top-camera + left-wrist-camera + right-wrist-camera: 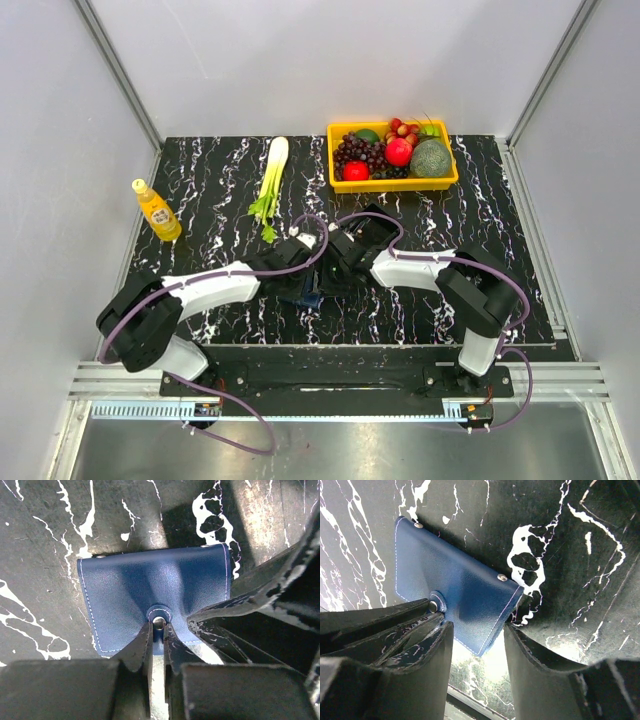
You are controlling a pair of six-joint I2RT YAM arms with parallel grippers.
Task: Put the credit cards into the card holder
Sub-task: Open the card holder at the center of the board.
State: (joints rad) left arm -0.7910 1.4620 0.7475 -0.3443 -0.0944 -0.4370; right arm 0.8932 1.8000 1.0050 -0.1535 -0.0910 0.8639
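The card holder [150, 585] is a dark blue stitched wallet lying on the black marbled table [200, 180], near the front middle in the top view [310, 292]. My left gripper [159, 627] is shut on its small snap tab, with the metal snap just beyond the fingertips. My right gripper [477, 630] straddles the card holder [455, 580], one finger touching by the snap and the other at the far corner. The right gripper's fingers [250, 610] show beside the wallet in the left wrist view. Both grippers meet over the wallet in the top view. No credit cards are in view.
A yellow tray [392, 185] of fruit stands at the back right. A green-and-white bunch of celery lies at the back middle. A yellow bottle [157, 210] stands at the left. The table's front edge runs just below the wallet.
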